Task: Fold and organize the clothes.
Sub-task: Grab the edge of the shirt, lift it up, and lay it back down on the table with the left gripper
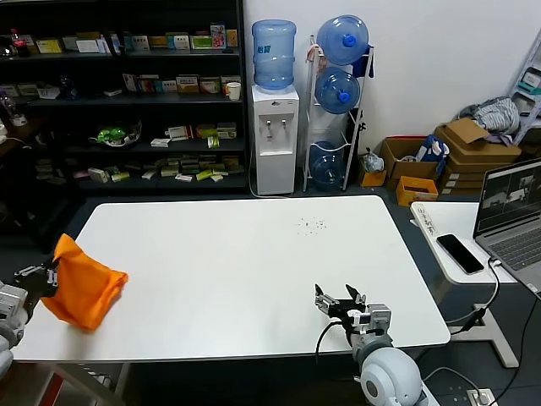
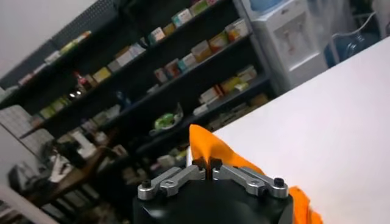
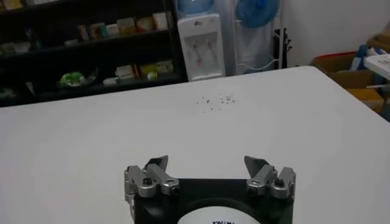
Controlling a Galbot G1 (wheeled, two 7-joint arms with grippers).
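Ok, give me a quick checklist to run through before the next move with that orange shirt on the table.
1. Left end effector shut on the orange T-shirt: ok.
2. Shirt bunched at the white table's left edge, not spread flat: not ok.
3. Right end effector open, holding nothing, at the near edge: ok.
4. Lettered side facing up: cannot tell.
5. Small dark specks lie on the table's far part: not ok.
6. Phone and laptop are on the side desk, off the table: ok.

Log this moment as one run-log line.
left gripper: shut on orange T-shirt, bunched at table's left edge | right gripper: open, empty, near front edge | fold: not done
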